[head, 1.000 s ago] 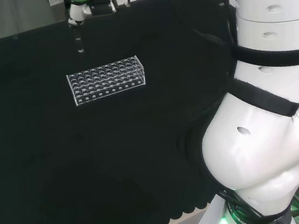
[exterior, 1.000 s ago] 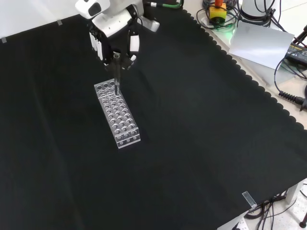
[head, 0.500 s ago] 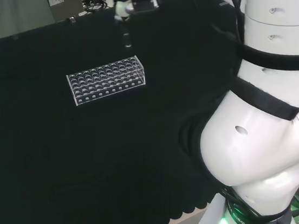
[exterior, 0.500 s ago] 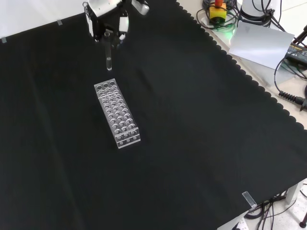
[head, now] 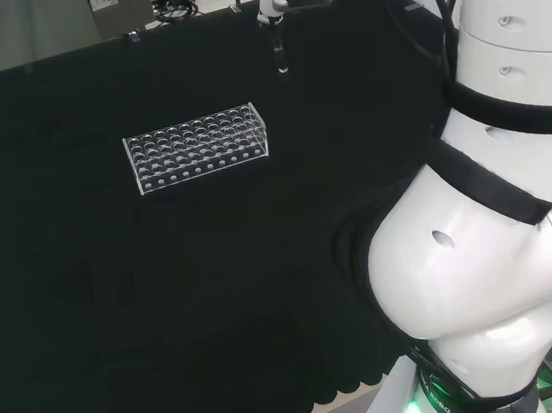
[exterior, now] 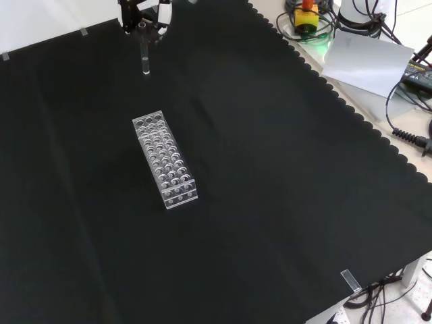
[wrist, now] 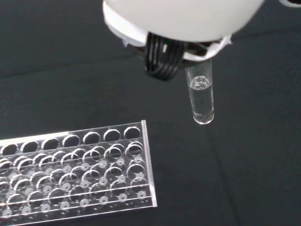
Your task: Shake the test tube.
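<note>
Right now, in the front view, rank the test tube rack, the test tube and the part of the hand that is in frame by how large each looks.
1. Test tube rack, clearly the largest.
2. Hand, cut off by the view's top edge, so this ranks what is in frame.
3. Test tube, a thin upright sliver hanging below the hand.

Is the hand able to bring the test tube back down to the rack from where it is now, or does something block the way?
Probably yes. The hand holds the test tube upright above bare cloth, clear of the rack, with nothing between them.
</note>
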